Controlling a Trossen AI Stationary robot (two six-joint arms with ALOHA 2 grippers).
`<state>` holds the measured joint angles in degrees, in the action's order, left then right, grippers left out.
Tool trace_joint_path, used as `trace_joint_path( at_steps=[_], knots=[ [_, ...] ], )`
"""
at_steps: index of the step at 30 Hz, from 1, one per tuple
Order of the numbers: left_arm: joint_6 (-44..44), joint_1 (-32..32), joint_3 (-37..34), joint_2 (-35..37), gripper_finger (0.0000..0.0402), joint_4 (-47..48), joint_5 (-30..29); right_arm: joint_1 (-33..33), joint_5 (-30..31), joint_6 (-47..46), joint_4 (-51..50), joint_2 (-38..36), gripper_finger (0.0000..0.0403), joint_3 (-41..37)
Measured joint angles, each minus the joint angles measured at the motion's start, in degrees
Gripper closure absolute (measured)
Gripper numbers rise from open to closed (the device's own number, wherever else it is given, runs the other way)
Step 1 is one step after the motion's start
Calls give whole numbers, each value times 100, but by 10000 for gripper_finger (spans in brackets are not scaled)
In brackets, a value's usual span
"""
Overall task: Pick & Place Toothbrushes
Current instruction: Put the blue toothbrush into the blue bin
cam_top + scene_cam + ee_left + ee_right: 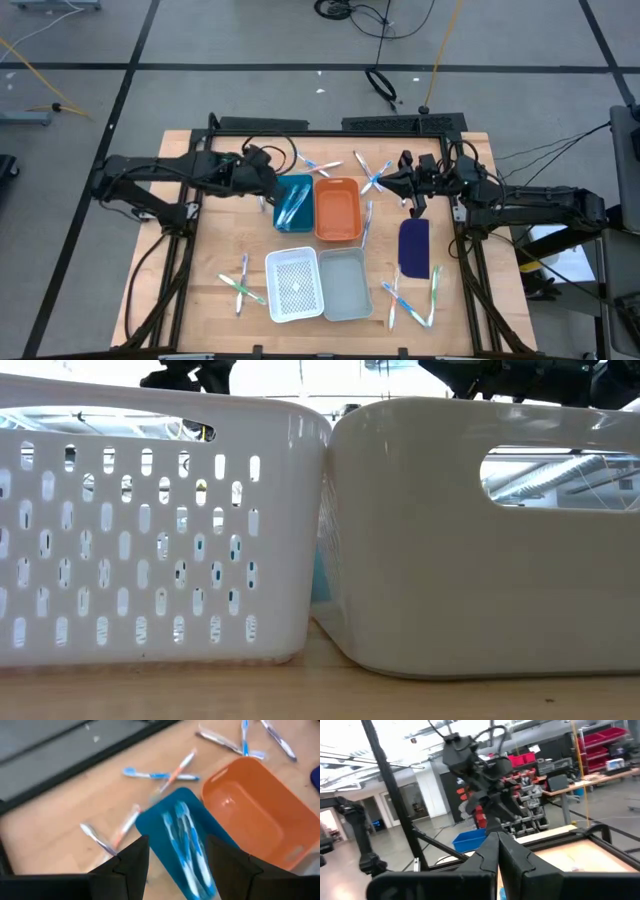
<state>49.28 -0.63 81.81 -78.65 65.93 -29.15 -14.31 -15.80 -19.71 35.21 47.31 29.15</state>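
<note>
Left pincer (172, 865) open above blue tray (200, 845), toothbrushes (187, 845) inside

Wooden table (200, 300) with four trays (338, 208), scattered toothbrushes (243, 285).

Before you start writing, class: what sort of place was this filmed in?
Probably a robotics lab or workshop: a wooden table between two robot arms, cables across the floor, and red storage bins on shelves behind.

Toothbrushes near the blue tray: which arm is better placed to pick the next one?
Left, probably. The left gripper is open above the blue tray, with loose toothbrushes close by. The right gripper is shut and raised.
</note>
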Motion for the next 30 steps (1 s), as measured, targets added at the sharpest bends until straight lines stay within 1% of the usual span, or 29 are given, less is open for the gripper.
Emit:
trace_joint_path(
  at_steps=[3,5,9,14,18,22,24,27,30],
  knots=[
    [-194,-26,-241,219,208,-251,-96,-5,294,-41,-137,0,403,0],
    [-365,18,-614,497,208,-697,-44,-35,531,-9,-309,0,403,0],
    [-936,130,-1537,1197,208,-1883,438,-157,843,3,-766,23,403,2],
    [-1357,304,-2514,2014,208,-2582,970,-297,1306,-21,-1227,206,403,139],
    [-1609,471,-3133,2667,208,-2954,1251,-399,1613,70,-2133,494,403,676],
    [-1746,693,-3713,3231,208,-3322,1592,-482,1573,136,-3264,914,403,1339],
    [-1750,804,-3970,3482,208,-3360,1736,-476,1485,131,-3907,1097,403,1632],
    [-1768,921,-4281,3795,208,-3413,1851,-402,1160,-147,-5068,1321,403,2020],
    [-1775,998,-4515,4085,208,-3474,1880,-284,931,-536,-6117,1418,403,2225]
  ],
)
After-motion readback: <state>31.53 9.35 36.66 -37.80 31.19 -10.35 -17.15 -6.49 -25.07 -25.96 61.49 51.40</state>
